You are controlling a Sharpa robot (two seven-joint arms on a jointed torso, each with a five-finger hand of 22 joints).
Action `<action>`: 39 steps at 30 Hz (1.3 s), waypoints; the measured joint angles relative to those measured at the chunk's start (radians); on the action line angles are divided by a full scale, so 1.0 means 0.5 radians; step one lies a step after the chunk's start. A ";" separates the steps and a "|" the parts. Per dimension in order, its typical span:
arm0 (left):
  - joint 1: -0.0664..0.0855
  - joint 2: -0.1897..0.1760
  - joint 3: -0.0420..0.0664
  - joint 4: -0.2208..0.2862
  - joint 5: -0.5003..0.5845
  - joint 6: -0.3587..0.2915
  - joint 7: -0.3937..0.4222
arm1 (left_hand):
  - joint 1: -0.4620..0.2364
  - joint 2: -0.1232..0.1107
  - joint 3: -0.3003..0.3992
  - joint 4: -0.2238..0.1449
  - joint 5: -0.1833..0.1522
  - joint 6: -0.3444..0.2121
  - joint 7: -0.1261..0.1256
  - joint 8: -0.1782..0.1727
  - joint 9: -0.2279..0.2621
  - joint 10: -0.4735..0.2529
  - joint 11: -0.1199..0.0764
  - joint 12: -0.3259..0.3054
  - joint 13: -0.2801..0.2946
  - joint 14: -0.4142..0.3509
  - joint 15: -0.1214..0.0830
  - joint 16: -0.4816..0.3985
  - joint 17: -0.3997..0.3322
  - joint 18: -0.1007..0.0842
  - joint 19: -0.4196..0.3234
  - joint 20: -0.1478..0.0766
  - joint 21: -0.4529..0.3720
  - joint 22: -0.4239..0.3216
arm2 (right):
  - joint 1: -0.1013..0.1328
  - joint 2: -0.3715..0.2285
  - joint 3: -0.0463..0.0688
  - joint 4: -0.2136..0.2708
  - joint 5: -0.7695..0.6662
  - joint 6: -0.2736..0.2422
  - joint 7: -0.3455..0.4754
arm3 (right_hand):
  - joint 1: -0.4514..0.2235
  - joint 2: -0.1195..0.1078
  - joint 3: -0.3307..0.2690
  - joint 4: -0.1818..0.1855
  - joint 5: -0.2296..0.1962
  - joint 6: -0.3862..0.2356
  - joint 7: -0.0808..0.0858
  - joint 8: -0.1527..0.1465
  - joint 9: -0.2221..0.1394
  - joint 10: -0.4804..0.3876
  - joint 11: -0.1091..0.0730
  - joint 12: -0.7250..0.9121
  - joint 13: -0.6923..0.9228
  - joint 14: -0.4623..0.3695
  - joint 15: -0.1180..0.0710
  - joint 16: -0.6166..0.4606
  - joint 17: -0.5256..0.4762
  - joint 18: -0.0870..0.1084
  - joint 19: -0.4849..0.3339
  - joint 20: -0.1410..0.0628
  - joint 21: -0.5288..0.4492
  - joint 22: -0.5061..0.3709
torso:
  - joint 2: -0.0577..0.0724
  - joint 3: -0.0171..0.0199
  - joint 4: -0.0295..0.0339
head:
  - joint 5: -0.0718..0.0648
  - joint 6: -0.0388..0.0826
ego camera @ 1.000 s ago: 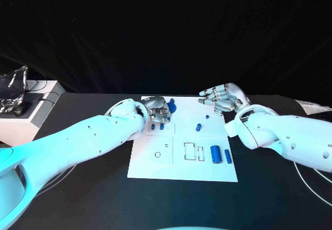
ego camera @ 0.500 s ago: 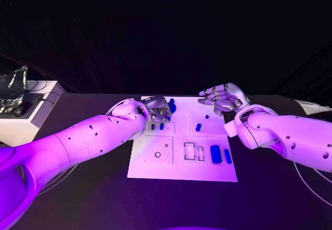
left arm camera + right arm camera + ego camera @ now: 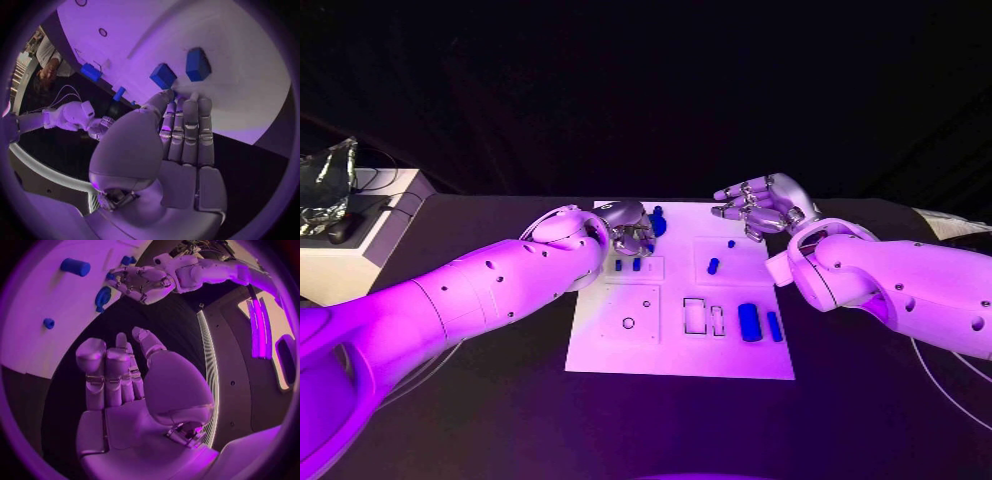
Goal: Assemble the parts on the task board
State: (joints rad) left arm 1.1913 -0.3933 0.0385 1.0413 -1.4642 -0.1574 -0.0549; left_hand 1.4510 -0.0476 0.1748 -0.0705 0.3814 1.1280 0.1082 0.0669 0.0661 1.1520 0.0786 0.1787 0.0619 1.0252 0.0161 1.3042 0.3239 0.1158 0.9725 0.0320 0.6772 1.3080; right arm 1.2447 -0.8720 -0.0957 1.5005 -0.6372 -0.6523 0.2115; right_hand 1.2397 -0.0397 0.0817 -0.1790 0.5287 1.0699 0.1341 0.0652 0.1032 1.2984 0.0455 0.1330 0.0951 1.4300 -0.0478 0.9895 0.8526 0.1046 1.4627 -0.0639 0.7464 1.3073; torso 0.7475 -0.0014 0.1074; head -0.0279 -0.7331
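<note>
Most blue parts lie loose on the white board at the table's middle, so assembly looks barely begun; the left hand hovers with fingers together, the right hand loosely curled, both holding nothing

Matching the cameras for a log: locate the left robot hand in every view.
Head view: left robot hand over the task board's far left corner.
Left wrist view: in the middle, fingertips toward two blue parts.
Right wrist view: beyond the right robot hand, at the board's edge.
Shared landmark: the white task board.
</note>
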 measured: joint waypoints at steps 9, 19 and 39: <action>-0.003 0.000 -0.003 0.000 0.008 -0.028 0.009 | 0.002 0.046 0.091 -0.035 -0.012 0.158 -0.017 -0.019 -0.002 0.182 -0.060 -0.039 0.006 0.116 -0.054 0.008 0.042 0.031 0.043 -0.043 0.067 0.000 | 0.000 0.001 0.000 -0.001 0.000 0.000 0.000 | 0.000 0.000 0.000 0.000 0.000 0.000 0.000 0.000 0.000 0.004 -0.004 0.000 0.000 0.000 0.000 0.000 0.000 -0.008 0.000 0.000 0.000 0.000 | -0.002 -0.0004 0.001 | 0.000 -0.002; -0.007 -0.015 -0.006 0.009 0.047 -0.107 0.022 | -0.016 0.064 0.132 -0.055 -0.014 0.175 -0.026 -0.013 -0.002 0.238 -0.061 -0.097 0.009 0.155 -0.064 -0.042 0.114 0.031 0.050 -0.050 0.087 0.000 | 0.000 0.002 0.000 -0.003 0.000 0.000 0.000 | 0.000 0.000 0.000 0.000 0.000 0.001 -0.001 0.000 0.000 0.007 -0.007 0.000 0.001 0.003 0.003 0.000 -0.001 -0.010 0.000 0.000 0.000 0.001 | -0.001 -0.0013 0.002 | 0.002 0.001; -0.009 -0.205 0.072 0.214 0.245 -0.089 -0.014 | -0.030 0.059 0.151 -0.063 -0.019 0.175 -0.026 -0.013 -0.001 0.252 -0.061 -0.120 0.010 0.162 -0.058 -0.078 0.156 0.031 0.050 -0.050 0.096 -0.001 | 0.000 -0.007 0.000 -0.003 0.001 0.000 -0.001 | 0.000 0.000 0.000 0.000 0.000 0.014 0.000 0.000 0.000 0.007 -0.007 0.000 0.001 0.003 0.003 0.000 0.001 -0.011 0.000 0.000 0.000 0.001 | -0.005 -0.0015 0.007 | 0.007 -0.004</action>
State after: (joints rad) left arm 1.1871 -0.4960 0.0745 1.1486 -1.3416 -0.2021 -0.0621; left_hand 1.4359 -0.0179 0.2505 -0.1018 0.3719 1.2153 0.0955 0.0602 0.0654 1.2781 0.0483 0.1185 0.0668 1.1061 -0.0127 1.2653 0.4018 0.1311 0.9975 0.0070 0.7252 1.3078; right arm 1.2448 -0.8753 -0.0956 1.4990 -0.6370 -0.6522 0.2111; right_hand 1.2397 -0.0397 0.0817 -0.1790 0.5287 1.0767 0.1343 0.0652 0.1032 1.3018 0.0421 0.1330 0.0957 1.4317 -0.0462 0.9895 0.8531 0.0989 1.4626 -0.0639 0.7464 1.3079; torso 0.7450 -0.0022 0.1106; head -0.0244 -0.7352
